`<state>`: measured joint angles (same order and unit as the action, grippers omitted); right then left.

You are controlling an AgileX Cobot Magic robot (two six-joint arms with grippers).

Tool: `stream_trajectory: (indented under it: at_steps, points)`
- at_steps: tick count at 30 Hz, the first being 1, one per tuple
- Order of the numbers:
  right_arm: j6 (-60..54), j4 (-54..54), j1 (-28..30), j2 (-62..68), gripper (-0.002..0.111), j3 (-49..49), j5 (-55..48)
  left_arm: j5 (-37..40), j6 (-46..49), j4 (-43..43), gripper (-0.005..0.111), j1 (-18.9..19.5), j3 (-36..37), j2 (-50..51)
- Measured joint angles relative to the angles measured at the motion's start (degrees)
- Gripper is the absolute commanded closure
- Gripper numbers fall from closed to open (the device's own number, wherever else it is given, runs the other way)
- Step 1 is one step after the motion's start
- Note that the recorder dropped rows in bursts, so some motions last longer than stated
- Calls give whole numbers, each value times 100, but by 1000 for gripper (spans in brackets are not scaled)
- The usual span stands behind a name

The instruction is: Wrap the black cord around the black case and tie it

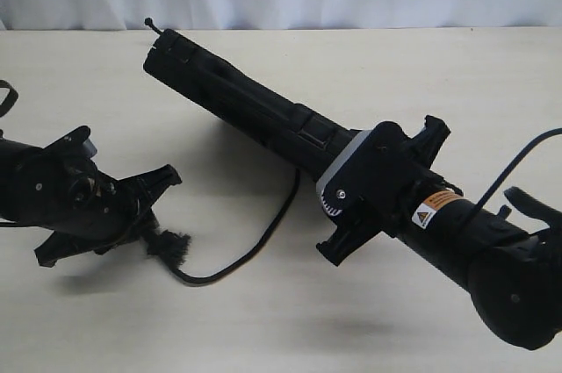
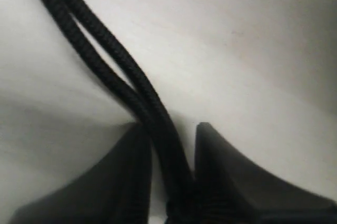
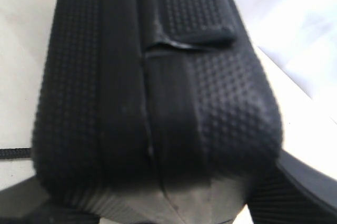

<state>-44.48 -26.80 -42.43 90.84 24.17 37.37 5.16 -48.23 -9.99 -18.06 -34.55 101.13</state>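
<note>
In the exterior view, the black case (image 1: pixel 237 96) was seen slanted over the table (image 1: pixel 421 66), clamped at one end by the right gripper (image 1: pixel 385 190). The black cord (image 1: pixel 255 246) was trailed from under it to the left gripper (image 1: pixel 156 211). In the left wrist view, two strands of the black cord (image 2: pixel 110 50) were pinched between nearly closed fingers (image 2: pixel 226 176). In the right wrist view, the black case (image 3: pixel 158 76) was gripped between widely spread fingers (image 3: pixel 308 192).

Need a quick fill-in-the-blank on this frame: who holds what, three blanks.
1. The right gripper is shut on the ___.
2. In the left wrist view, ___ strands of cord run between the jaws of the left gripper.
3. In the exterior view, the cord's slack curve lies on the ___.
Missing words: case; two; table.
</note>
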Motion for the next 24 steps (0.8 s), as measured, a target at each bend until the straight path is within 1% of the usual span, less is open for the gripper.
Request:
stream_trajectory:
  at_steps: [1, 5, 7, 9, 11, 14, 16, 17, 20, 24]
  points:
    - [0, 0, 0, 0, 104, 0, 0, 0, 54, 0, 107, 0, 0, 20]
    - [0, 0, 0, 0, 104, 0, 0, -98, 404, 221, 107, 0, 0, 48]
    - [0, 0, 0, 0, 104, 0, 0, -103, 457, 565, 107, 0, 0, 48]
    - [29, 0, 0, 0, 104, 0, 0, 5, 481, 1441, 107, 0, 24, -89]
    - [105, 0, 0, 0, 104, 0, 0, 181, 493, 2076, 107, 0, 33, -258]
    - [407, 0, 10, -2, 104, 0, 49, 522, 529, 3135, 107, 0, 44, -817]
    - [645, -10, 10, -2, 104, 9, 93, 760, 717, 3531, 107, 0, 44, -1151]
    - [755, -10, 20, -2, 104, 9, 105, 872, 848, 3658, 107, 0, 44, -1321]
    - [1072, -58, 21, -2, 104, 9, 199, 1349, 1627, 3818, 107, 0, 44, -1897]
    - [1363, -98, 32, -2, 104, 9, 263, 1505, 2270, 3842, 107, 0, 44, -2477]
